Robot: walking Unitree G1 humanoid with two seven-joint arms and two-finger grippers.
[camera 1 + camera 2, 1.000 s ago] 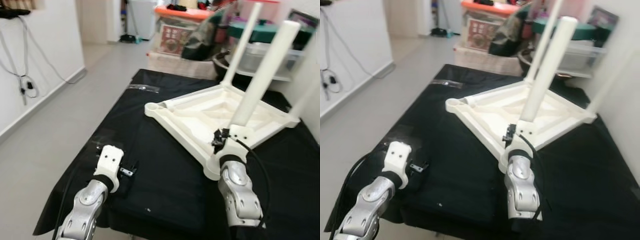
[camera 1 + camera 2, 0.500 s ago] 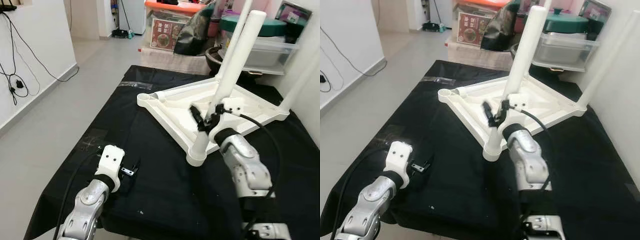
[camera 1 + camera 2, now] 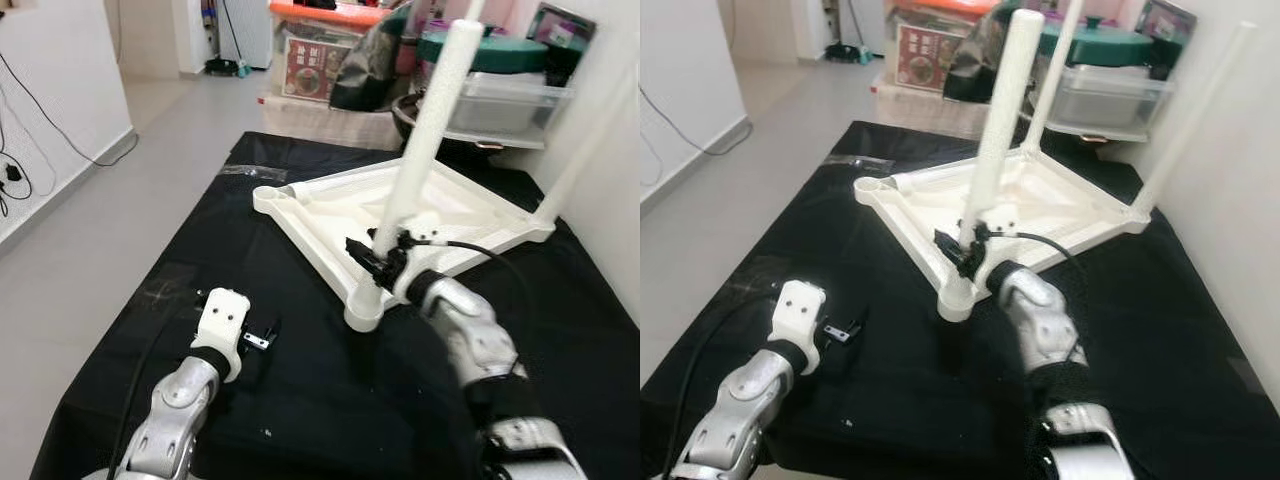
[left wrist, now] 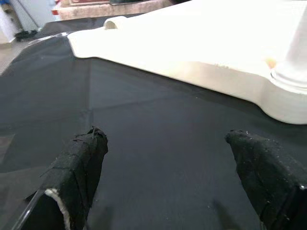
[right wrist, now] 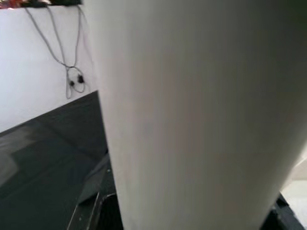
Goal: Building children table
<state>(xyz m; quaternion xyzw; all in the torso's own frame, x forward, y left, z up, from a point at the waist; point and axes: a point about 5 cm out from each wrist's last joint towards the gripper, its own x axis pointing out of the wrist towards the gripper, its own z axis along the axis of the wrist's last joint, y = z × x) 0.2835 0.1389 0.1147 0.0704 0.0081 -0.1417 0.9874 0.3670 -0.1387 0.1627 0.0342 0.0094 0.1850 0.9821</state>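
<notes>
A white plastic children's table (image 3: 420, 215) lies upside down on our worktop (image 3: 300, 370), which is covered in black cloth. Its flat top faces down and its legs point up. The nearest table leg (image 3: 425, 130), a smooth white tube, stands in the corner socket closest to us and leans slightly. Two more legs rise at the far and right corners, while the left corner socket (image 3: 268, 194) looks empty.

Our right gripper (image 3: 385, 258) is closed around the low part of the nearest table leg, just above its socket. In the right wrist view the leg sits tight against the camera. Our left gripper (image 4: 168, 177) rests low over the bare cloth, near the table's front edge but apart from it, with its fingers (image 4: 79, 165) spread wide and holding nothing.

We judge the table to be light, stiff and hollow, with a slick surface, so the frame could slide on the cloth when a leg is pushed or twisted. Holding a leg low, near the socket, should give the best control.

Behind the worktop are storage boxes (image 3: 325, 60) and a lidded pot (image 3: 495, 50).
</notes>
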